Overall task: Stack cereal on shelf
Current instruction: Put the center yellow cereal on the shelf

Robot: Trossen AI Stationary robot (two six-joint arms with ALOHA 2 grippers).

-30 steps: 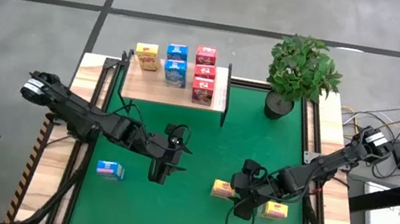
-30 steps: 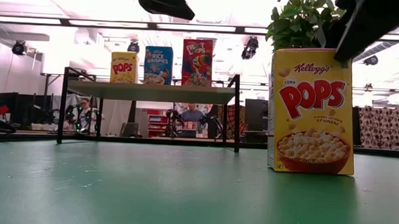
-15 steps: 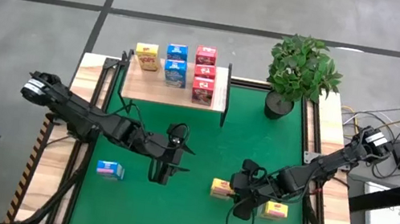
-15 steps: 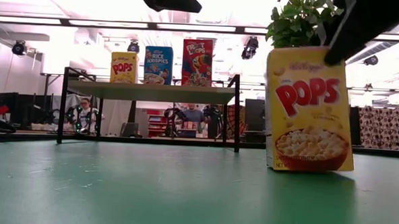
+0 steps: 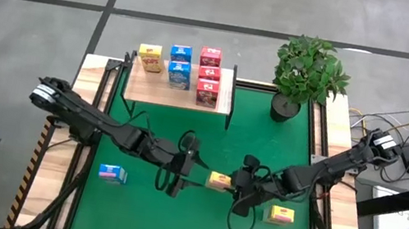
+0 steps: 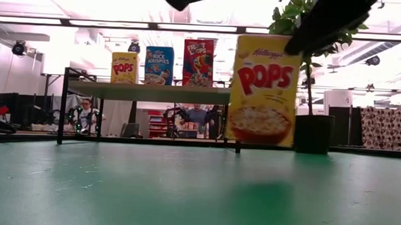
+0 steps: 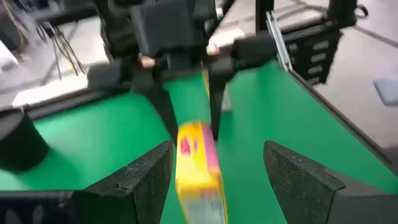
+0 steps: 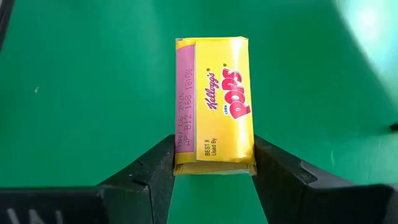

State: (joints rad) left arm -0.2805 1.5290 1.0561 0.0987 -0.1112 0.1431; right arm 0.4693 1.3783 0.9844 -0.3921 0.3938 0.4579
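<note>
A yellow cereal box (image 6: 264, 91) hangs just above the green mat between both arms, with my right gripper (image 8: 214, 158) shut on it. My left gripper (image 7: 217, 155) is open and faces it from the table's left. Its fingers stand wide on either side of the box (image 7: 198, 163) without touching. The shelf (image 5: 179, 94) at the far edge carries a yellow box (image 5: 150, 57), two blue ones (image 5: 180, 67) and three red ones (image 5: 208, 75). A blue box (image 5: 112, 172) and another yellow box (image 5: 281, 215) rest on the mat. My right gripper pinches the box at its top end (image 8: 214, 163) between its two fingers, one on each broad face, at the upper corner nearest the right arm (image 6: 295, 45). The fingers slant down from the table's right. The box is lifted clear of the mat, nearly upright and slightly tilted.
A potted plant (image 5: 307, 73) stands at the mat's far right corner. Thin black posts (image 6: 63, 106) hold the shelf board above the mat. Bare green mat lies between the shelf and the grippers.
My right gripper has lifted the yellow box off the mat and carried it toward the table's left, tilting it slightly. My left gripper has moved toward the right and the near edge, turning slightly, and now faces the box.
</note>
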